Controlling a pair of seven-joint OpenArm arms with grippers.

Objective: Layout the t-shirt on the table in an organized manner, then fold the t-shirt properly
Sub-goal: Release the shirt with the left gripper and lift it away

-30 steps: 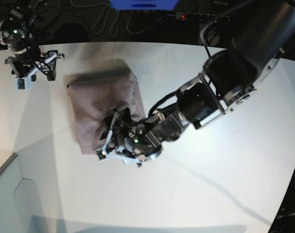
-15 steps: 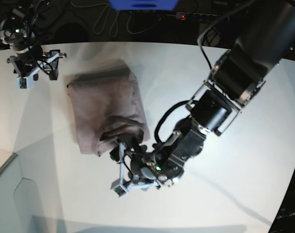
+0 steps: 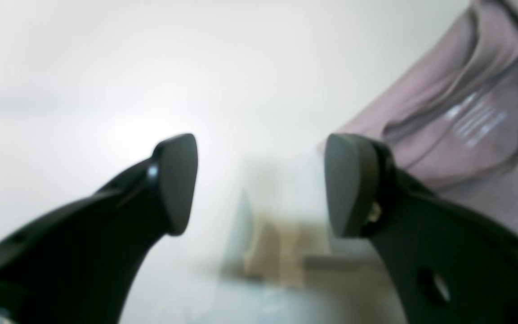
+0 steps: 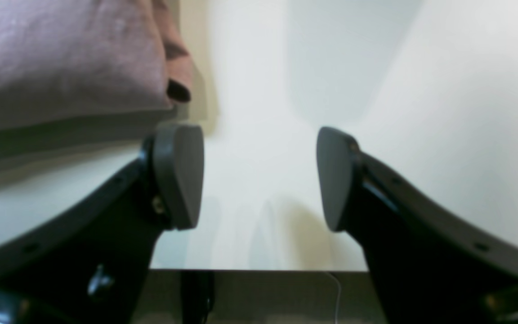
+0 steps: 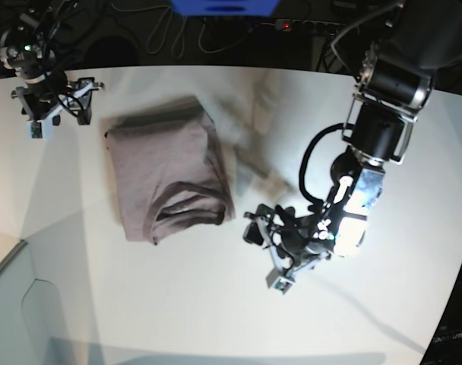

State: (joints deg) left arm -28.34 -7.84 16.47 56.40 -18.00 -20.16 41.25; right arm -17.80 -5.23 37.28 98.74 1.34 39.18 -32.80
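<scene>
the t-shirt (image 5: pixel 168 176) lies folded into a compact rectangle on the table (image 5: pixel 178 304), left of centre in the base view. its ribbed neck opening shows on top near the lower edge of the bundle, at about 6 o'clock on the cloth. the upper edge looks stacked in layers. a few creases run around the collar; the rest of the top face is fairly smooth.

left gripper (image 5: pixel 263 255) sits over bare white tabletop at roughly 4 o'clock from the shirt, near it but not touching. jaws spread, nothing between them. in the left wrist view the left gripper (image 3: pixel 259 184) frames empty table between its two dark pads, and the t-shirt (image 3: pixel 475 117) fills the upper right corner, at 2 o'clock, collar folds visible.

right gripper (image 5: pixel 58 106) is at the far left of the table, at about 10 o'clock from the shirt, just off its upper left corner. jaws spread wide, holding nothing. in the right wrist view the right gripper (image 4: pixel 259 175) shows plain table between the pads; the t-shirt (image 4: pixel 61 58) lies at 10 o'clock, its edge just beyond the left pad, contact not discernible.
</scene>
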